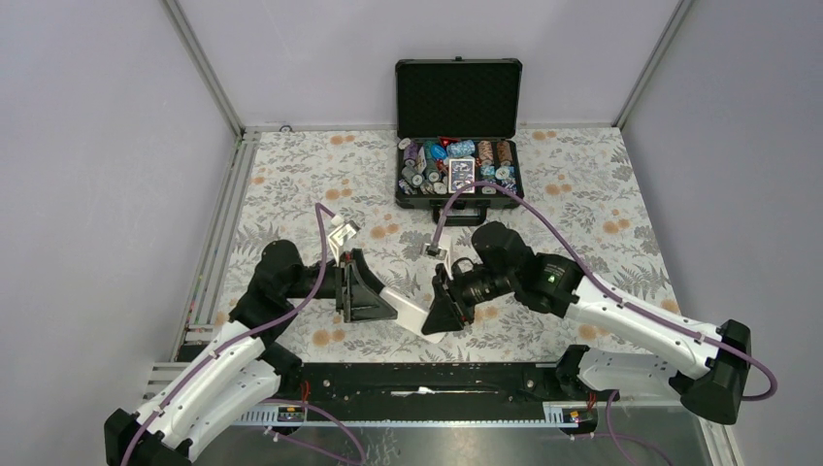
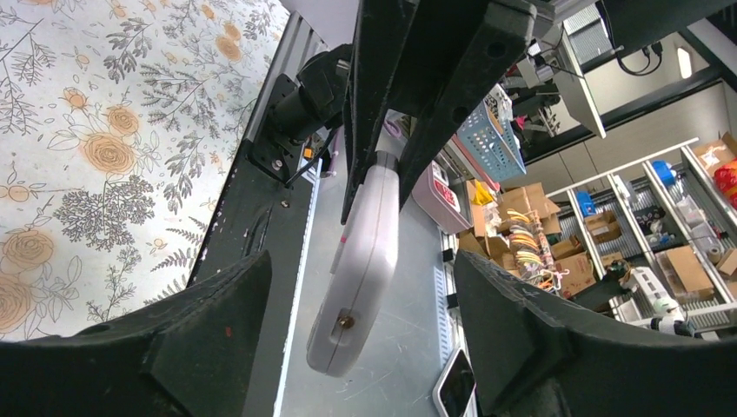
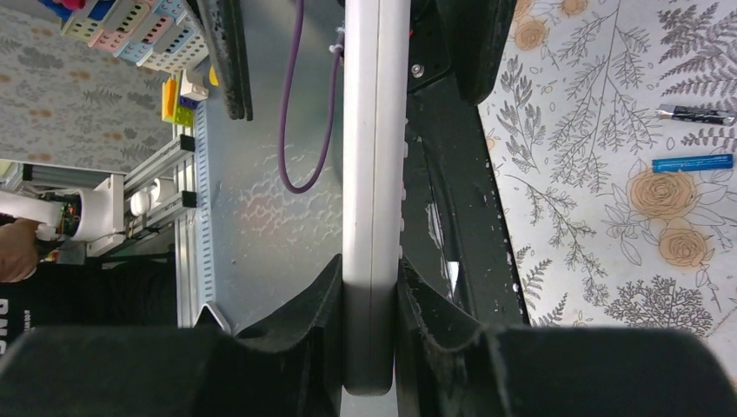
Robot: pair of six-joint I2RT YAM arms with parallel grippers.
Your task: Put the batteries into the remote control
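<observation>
Two batteries (image 3: pixel 693 162) (one dark, one blue) are lying flat on the floral bench (image 1: pixel 592 194), side by side but not touching, and well apart from the one remote control (image 1: pixel 414 313). That white handset is hanging in the air near the middle of the bench's near edge, between the two arms. The right tool (image 3: pixel 372 295) is clamping it edge-on, both fingers pressing on its flat faces. The left tool (image 2: pixel 361 291) is closing from wide open around the remote's other end, and neither of its fingers (image 2: pixel 209 334) is touching the handset. One black case (image 1: pixel 457 126) is sitting open at the middle of the far edge, with chips inside.
</observation>
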